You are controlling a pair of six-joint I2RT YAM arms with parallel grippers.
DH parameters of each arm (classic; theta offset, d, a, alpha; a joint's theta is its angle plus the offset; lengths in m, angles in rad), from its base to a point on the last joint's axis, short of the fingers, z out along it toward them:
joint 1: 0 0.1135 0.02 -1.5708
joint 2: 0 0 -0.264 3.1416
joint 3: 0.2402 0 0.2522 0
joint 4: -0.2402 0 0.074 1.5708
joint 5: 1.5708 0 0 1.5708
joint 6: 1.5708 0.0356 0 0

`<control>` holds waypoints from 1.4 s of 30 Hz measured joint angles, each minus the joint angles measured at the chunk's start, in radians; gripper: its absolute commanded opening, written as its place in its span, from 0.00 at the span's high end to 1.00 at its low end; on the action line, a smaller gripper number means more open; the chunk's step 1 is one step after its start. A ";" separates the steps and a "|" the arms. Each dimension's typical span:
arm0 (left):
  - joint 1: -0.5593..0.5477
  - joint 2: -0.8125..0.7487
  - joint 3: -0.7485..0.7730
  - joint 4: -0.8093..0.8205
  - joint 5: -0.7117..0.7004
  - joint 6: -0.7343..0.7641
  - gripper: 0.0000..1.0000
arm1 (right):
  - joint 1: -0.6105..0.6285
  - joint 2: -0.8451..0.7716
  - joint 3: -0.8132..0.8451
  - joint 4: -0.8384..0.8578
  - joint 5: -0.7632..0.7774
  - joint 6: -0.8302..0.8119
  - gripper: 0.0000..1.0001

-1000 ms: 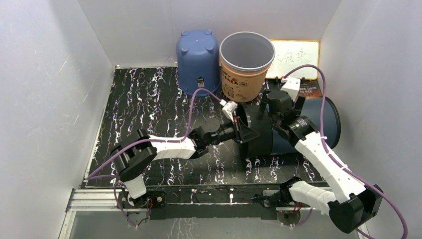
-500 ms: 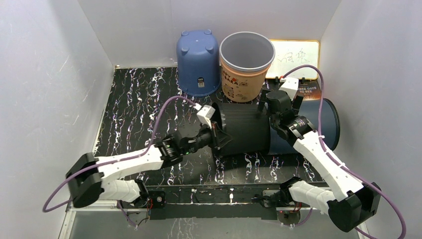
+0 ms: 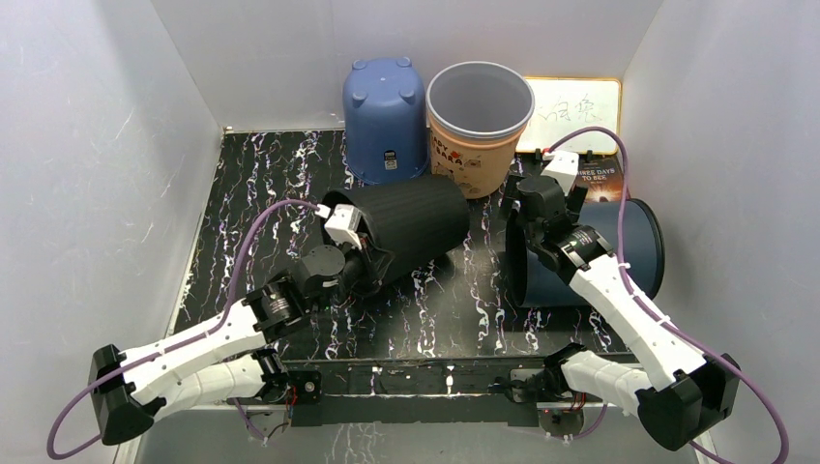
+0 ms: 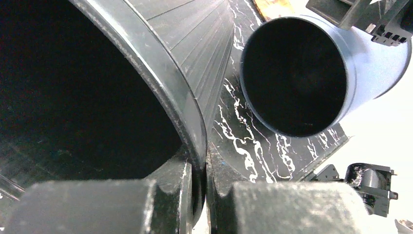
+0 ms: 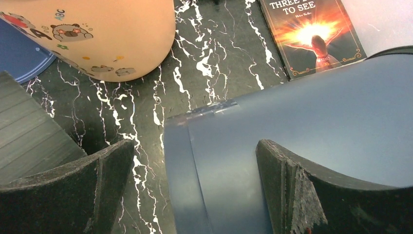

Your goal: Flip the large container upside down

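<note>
A large dark blue container (image 3: 633,242) lies on its side at the right, its mouth facing left; it also shows in the left wrist view (image 4: 297,73) and the right wrist view (image 5: 302,122). A black ribbed container (image 3: 416,227) lies tilted left of it, apart from it. My left gripper (image 3: 360,259) is shut on the black container's rim (image 4: 165,83), one finger inside and one outside. My right gripper (image 3: 530,217) is open and hovers over the blue container's rim, with the jaws straddling it (image 5: 195,180).
An upside-down blue bucket (image 3: 385,116) and an upright orange bin (image 3: 479,126) stand at the back. A book (image 3: 600,177) and a white board (image 3: 578,101) lie at the back right. White walls close in both sides.
My left arm has pulled the black container leftward, fully out of the dark blue container, and swung back toward the left. My right gripper has stayed over the blue container's rim.
</note>
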 measured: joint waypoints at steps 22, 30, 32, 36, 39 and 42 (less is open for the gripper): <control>0.204 0.120 -0.290 0.611 0.356 -0.188 1.00 | 0.000 0.006 -0.018 -0.055 -0.026 0.024 0.02; 0.220 0.135 -0.236 0.646 0.537 -0.207 1.00 | 0.000 0.006 -0.018 -0.054 -0.026 0.023 0.02; 0.220 0.122 -0.234 0.649 0.580 -0.223 1.00 | 0.000 0.006 -0.018 -0.053 -0.025 0.023 0.02; 0.224 0.100 -0.234 0.666 0.628 -0.266 1.00 | -0.001 0.009 -0.018 -0.051 -0.011 0.023 0.02; 0.257 0.105 -0.292 0.765 0.647 -0.328 1.00 | -0.007 0.013 -0.018 -0.049 -0.001 0.024 0.02; 0.316 0.190 -0.414 0.984 0.681 -0.441 1.00 | -0.006 0.013 -0.018 -0.048 -0.007 0.026 0.02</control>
